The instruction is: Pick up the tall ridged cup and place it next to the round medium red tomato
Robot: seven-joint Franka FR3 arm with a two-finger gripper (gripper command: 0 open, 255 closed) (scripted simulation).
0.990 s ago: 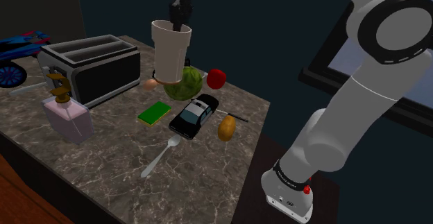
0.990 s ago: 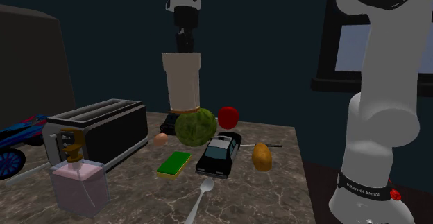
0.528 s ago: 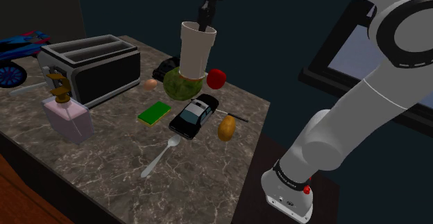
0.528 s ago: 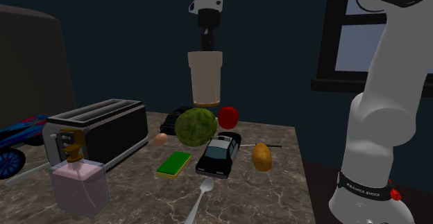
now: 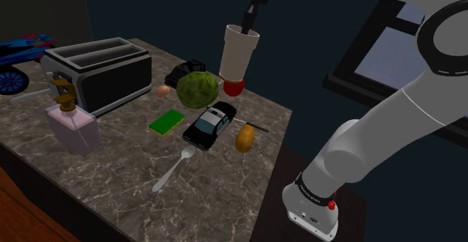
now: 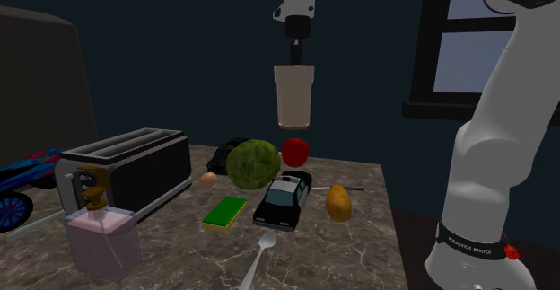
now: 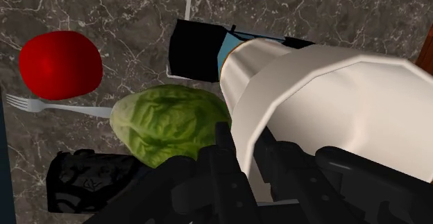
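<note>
The gripper [image 5: 249, 25] has its jaws drawn nearly together, pinching the rim wall of the tall cream cup [image 5: 238, 53]: in the wrist view one black finger sits inside the mouth and the other presses the outer wall, so the cup hangs from that one side of its rim. The cup is clear of the dark marble countertop [image 5: 112, 192], hanging roughly upright below the fingers, with a brownish band round its base. In the second exterior view its base is directly above the red tomato [image 6: 295, 150] with a gap between them; in the shoulder view the base overlaps the tomato's top.

The wrist comes down from the top of the shoulder view with the gripper pointing downward, while the white arm rises from the stand at the lower right and arcs out of the picture.

Just beside the tomato lies a green cabbage [image 5: 198, 90], with a black toy car [image 5: 185, 71] behind it and a black-and-white police toy car [image 5: 210, 123] in front. A yellow-brown potato [image 5: 244, 137], a green sponge [image 5: 166, 121], a fork [image 5: 174, 169], an egg [image 5: 162, 91], a toaster [image 5: 101, 70] and a pink soap dispenser [image 5: 71, 124] are also on the countertop
</note>
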